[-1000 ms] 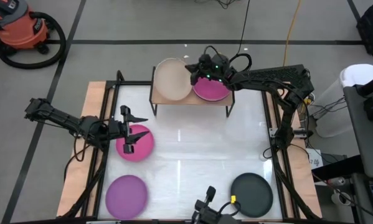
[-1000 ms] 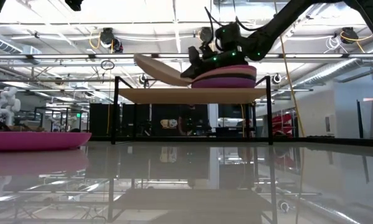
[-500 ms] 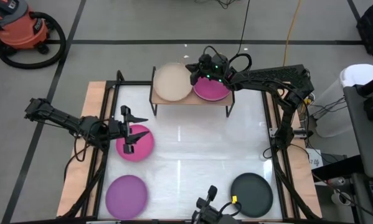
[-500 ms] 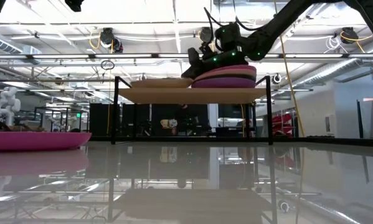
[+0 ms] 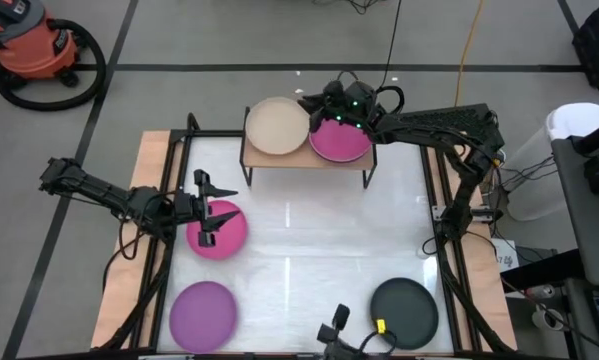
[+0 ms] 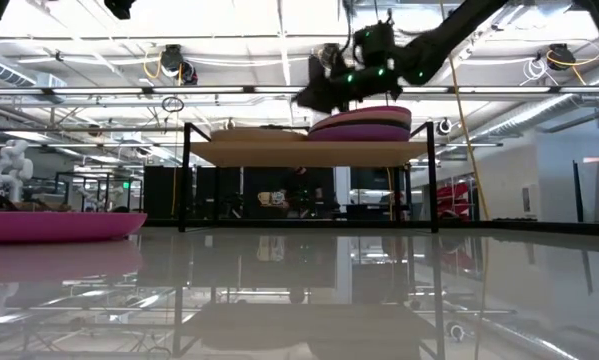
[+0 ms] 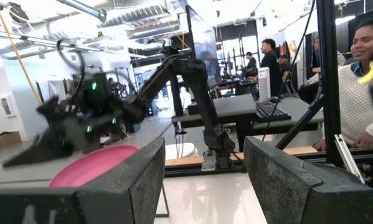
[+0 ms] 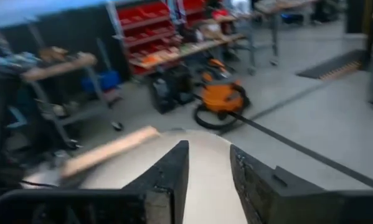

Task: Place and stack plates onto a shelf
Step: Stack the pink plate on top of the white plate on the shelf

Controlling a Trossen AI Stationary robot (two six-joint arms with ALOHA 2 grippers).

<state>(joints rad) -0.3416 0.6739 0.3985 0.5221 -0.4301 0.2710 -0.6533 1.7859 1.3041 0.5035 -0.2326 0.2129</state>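
Observation:
The shelf [image 5: 355, 166] stands at the table's far edge. A beige plate [image 5: 277, 127] lies flat on its left half, and a stack topped by a magenta plate [image 5: 341, 142] sits on its right half [image 6: 364, 124]. My right gripper [image 5: 309, 102] hovers open just above the beige plate's right rim [image 6: 306, 99]; in the right wrist view its fingers [image 8: 208, 180] frame the plate [image 8: 202, 155]. My left gripper [image 5: 204, 208] waits open above a magenta plate [image 5: 227, 232] at the table's left, and stands wide open in the left wrist view [image 7: 205, 186].
A purple plate [image 5: 203, 310] lies at the near left and a dark grey plate [image 5: 404, 312] at the near right. The middle of the white tabletop [image 5: 309, 230] is bare. People sit and stand beyond the table's right side [image 7: 360, 93].
My right gripper has opened and let go of the beige plate. The plate was tilted with its left edge raised and has dropped flat onto the shelf. The gripper has then risen clear of it and drawn slightly toward the right.

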